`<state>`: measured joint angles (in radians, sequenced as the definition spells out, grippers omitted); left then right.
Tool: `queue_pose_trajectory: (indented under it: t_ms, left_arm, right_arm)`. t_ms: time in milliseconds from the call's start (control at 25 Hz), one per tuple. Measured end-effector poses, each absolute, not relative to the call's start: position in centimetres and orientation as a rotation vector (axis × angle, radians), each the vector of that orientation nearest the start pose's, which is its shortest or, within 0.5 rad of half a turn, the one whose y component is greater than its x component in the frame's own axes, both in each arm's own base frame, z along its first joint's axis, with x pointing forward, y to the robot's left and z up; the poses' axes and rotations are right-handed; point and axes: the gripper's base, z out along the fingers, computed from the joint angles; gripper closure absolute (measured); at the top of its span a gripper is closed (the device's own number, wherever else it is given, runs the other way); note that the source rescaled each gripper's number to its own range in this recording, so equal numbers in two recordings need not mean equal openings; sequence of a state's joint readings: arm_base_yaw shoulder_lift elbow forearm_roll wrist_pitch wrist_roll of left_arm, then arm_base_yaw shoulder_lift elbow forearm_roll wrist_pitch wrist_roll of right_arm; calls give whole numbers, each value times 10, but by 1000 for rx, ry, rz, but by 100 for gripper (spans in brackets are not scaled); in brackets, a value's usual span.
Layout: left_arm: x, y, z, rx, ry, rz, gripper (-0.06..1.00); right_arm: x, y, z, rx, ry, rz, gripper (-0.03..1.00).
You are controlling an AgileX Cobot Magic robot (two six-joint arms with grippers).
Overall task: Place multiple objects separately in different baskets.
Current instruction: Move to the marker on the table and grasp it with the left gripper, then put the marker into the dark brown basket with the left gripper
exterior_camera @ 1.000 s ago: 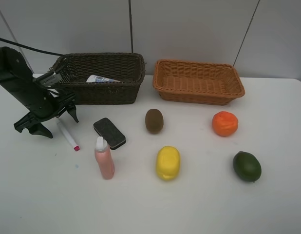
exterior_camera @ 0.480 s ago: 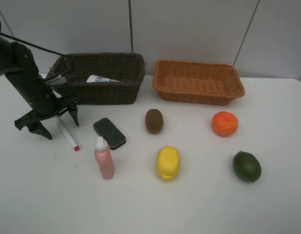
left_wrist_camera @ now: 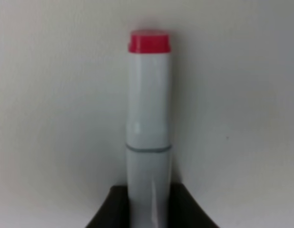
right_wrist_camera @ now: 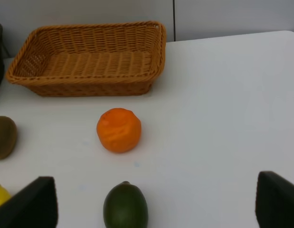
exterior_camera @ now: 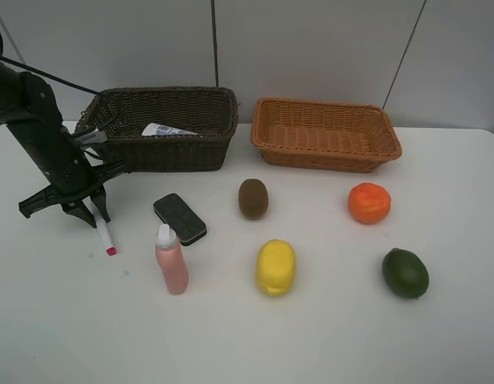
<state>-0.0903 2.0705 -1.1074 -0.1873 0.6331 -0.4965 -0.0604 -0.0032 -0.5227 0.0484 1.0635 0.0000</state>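
Counter (exterior_camera: 327, 336): white, with a wall along its far edge.

Dark basket (exterior_camera: 167, 154): at the far edge, left of the middle. It holds one white bottle (exterior_camera: 163, 130) lying on its side.

Tan basket (exterior_camera: 327, 160): at the far edge, just beside the dark basket on its right, not touching it. Nothing shows inside it.

Left pincer (exterior_camera: 85, 211): near the left edge, in front of the dark basket's left end. In the wrist view its black jaws press on both sides of the marker's rear end, so it is closed on the marker.

Marker (exterior_camera: 103, 232): white body, pink-red tip pointing toward the near edge. It still rests on the counter.

Eraser (exterior_camera: 180, 218): black, flat on the counter, just right of the marker.

Pink bottle (exterior_camera: 172, 264): upright with a white cap, just on the near side of the eraser.

Kiwi (exterior_camera: 252, 198): mid-counter, in front of the gap between the baskets.

Lemon (exterior_camera: 276, 267): on the near side of the kiwi.

Orange (exterior_camera: 368, 202): in front of the tan basket's right end.

Lime (exterior_camera: 405, 274): on the near side of the orange, toward the right edge.

Right pincer (right_wrist_camera: 156, 202): jaws spread wide and holding nothing. It sits above the counter on the near side of the lime and orange.
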Motion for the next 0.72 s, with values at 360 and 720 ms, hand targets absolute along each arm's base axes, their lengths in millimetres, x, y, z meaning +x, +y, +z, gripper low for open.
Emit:
queue_pose_trajectory:
  t_ms: [360, 720]
  left_arm:
    - [339, -44, 110, -620, 3068, -196, 94]
    - [327, -57, 231, -179, 2684, -289, 94]
  right_arm:
    - [-8, 4, 283, 58, 2019, 19, 1]
    - [-8, 4, 283, 58, 2019, 19, 1]
